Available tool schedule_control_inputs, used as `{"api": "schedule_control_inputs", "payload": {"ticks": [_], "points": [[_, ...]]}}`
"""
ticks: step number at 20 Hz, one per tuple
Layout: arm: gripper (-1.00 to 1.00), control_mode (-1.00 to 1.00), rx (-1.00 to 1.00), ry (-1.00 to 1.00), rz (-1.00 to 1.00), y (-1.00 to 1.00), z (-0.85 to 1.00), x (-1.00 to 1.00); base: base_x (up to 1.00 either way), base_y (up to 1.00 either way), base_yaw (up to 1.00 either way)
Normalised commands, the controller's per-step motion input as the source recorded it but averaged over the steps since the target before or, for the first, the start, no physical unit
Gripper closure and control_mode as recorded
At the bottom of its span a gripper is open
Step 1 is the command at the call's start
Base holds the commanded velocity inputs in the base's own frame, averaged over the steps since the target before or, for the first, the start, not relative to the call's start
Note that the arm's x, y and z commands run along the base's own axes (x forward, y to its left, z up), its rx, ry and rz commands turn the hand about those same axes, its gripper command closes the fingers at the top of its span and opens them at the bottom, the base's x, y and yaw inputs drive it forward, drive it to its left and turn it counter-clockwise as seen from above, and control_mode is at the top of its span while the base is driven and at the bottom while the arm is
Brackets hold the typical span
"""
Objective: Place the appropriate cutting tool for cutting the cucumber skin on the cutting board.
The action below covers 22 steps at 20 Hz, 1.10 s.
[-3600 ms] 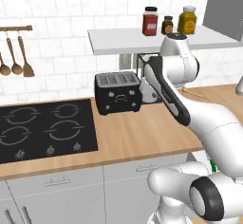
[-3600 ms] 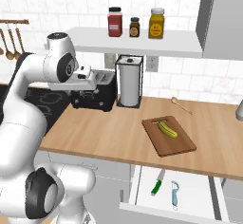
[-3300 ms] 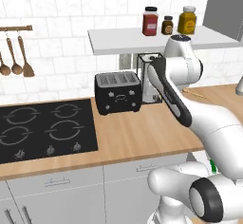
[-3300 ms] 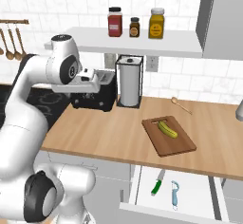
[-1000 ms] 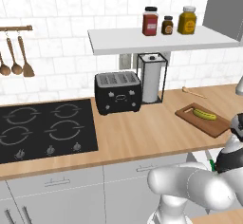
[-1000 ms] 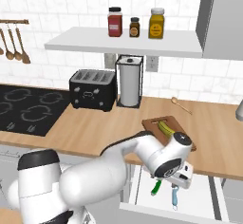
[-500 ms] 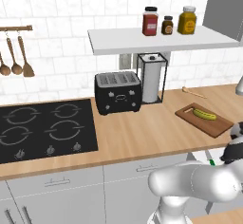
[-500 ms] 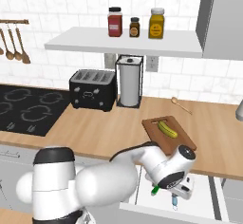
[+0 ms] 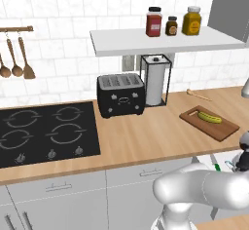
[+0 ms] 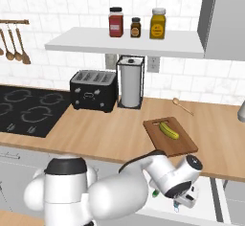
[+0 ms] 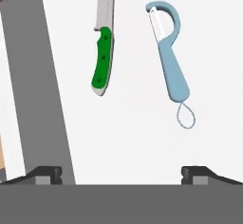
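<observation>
two tools in white drawer (image 11: 133,137) | wooden countertop (image 9: 146,134) | tiled wall (image 9: 63,9) | gripper (image 11: 121,172) spread wide, empty

Lighting even and bright across all three views; diffuse, no single source evident. Shadows faint: soft shade beneath the shelf (image 9: 165,41) and behind the toaster (image 9: 120,95). No glare. Rendered edges slightly soft and coarse in both base views. No edge distortion noted.

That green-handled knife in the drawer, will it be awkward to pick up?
Probably a little. The knife lies flat, so the open pincer gets little height to grip. It looks rigid, and its contoured green handle likely resists slipping.
</observation>
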Motion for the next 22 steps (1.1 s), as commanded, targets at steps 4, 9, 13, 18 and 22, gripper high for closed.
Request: {"api": "schedule_control_inputs", "payload": {"ticks": [4,9,13,18,22], "points": [[-1.00,-1.00,0.01,0.00,-0.01,0.00,-0.37,0.00,0.00,0.00,0.00],[-1.00,-1.00,0.00,0.01,-0.01,-0.03,-0.42,0.00,0.00,0.00,0.00],[-1.00,-1.00,0.00,0.07,-0.03,-0.16,-0.34,-0.12,0.00,0.00,0.00],[-1.00,-1.00,0.00,0.09,-0.03,-0.13,-0.24,-0.17,0.00,0.00,0.00],[-1.00,-1.00,0.00,0.09,-0.03,-0.09,-0.23,-0.09,0.00,0.00,0.00]]}}
